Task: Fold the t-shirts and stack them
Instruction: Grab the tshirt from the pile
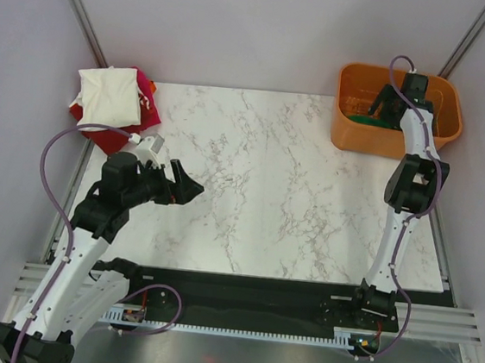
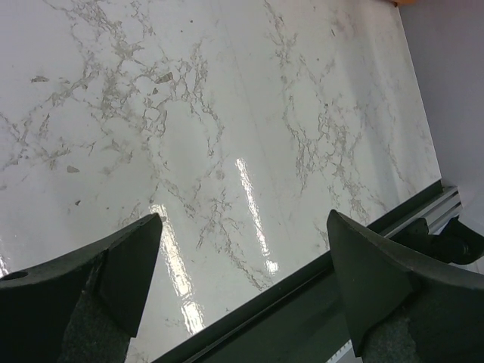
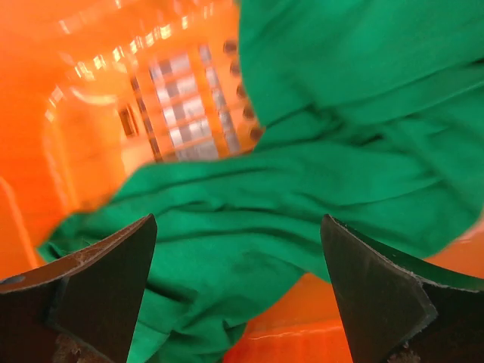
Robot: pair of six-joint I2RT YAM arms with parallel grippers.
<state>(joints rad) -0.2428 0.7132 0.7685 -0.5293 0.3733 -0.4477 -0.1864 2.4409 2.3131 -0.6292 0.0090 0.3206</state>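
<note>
— Where is the top camera sitting?
— Above and behind the arms point(image 1: 91, 218), looking down on the whole table point(image 1: 267, 193) from far off.
— And the left wrist one?
— It is looking low and slantwise rightward across that table, past its own fingers point(image 2: 76, 295), with the rail point(image 2: 302, 291) crossing its lower corner.
— The right wrist?
— It is peering from very close into the basket point(image 3: 83, 159), the tee point(image 3: 340, 189) filling its view. The top camera is showing that basket too, at far right.

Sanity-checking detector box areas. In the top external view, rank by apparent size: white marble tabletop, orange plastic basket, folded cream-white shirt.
1. white marble tabletop
2. orange plastic basket
3. folded cream-white shirt
No close calls.
</note>
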